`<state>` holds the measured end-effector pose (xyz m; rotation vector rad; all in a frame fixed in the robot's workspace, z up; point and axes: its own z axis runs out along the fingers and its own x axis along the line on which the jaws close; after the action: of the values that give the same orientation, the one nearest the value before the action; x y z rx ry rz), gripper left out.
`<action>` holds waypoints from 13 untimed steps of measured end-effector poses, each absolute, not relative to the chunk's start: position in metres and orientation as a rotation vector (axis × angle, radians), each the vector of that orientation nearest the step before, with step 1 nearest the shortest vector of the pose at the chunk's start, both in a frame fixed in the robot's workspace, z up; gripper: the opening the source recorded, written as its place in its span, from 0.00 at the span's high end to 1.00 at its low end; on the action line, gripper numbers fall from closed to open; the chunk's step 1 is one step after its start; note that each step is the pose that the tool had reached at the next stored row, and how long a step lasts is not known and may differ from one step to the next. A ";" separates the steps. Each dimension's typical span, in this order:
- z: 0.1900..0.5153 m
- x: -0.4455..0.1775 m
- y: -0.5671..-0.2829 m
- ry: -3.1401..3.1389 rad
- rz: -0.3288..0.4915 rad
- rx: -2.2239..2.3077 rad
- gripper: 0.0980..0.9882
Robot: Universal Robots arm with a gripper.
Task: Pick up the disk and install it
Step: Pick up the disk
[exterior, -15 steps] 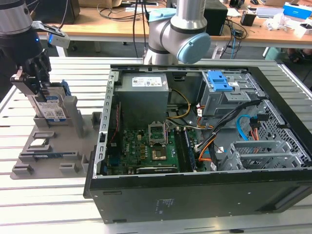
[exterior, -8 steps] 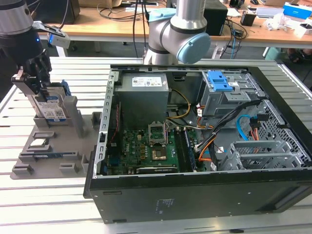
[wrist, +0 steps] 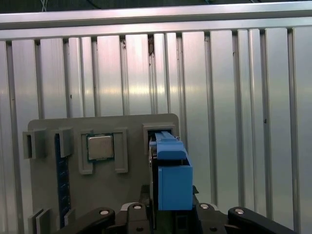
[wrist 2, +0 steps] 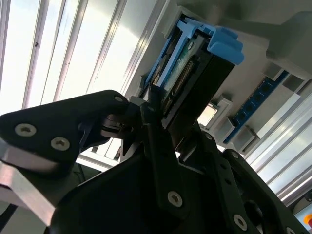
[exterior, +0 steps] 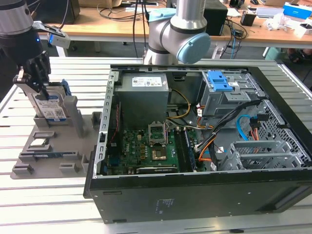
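The disk [exterior: 52, 111] stands on edge in a slot of the grey holder plate [exterior: 48, 168] at the exterior view's left, its white-and-blue label facing out. My gripper [exterior: 43, 92] comes down over its top edge, one black finger on each side. In the second wrist view, one finger [wrist 2: 152, 114] presses the flat side of the disk [wrist 2: 195, 73], whose blue frame shows at the far end. In the first wrist view, the disk's blue frame [wrist: 173, 180] sits between the finger links, above the slot. The gripper [wrist: 173, 217] is shut on the disk.
The holder plate also carries a small silver CPU chip [exterior: 39, 143] and a blue memory stick [exterior: 48, 155]. An open computer case [exterior: 195, 146] lies at the exterior view's right, with a blue-topped drive cage [exterior: 219, 83] at its back. Everything stands on a ribbed aluminium table [exterior: 29, 204].
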<state>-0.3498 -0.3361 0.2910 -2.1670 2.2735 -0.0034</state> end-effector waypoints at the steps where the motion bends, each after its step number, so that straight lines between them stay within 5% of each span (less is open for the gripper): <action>1: 0.291 -0.350 -0.336 2.273 -0.003 -2.167 0.70; 13: 0.291 -0.350 -0.336 2.273 -0.004 -2.167 0.70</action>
<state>-0.3497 -0.3361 0.2907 -2.1668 2.2734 -0.0035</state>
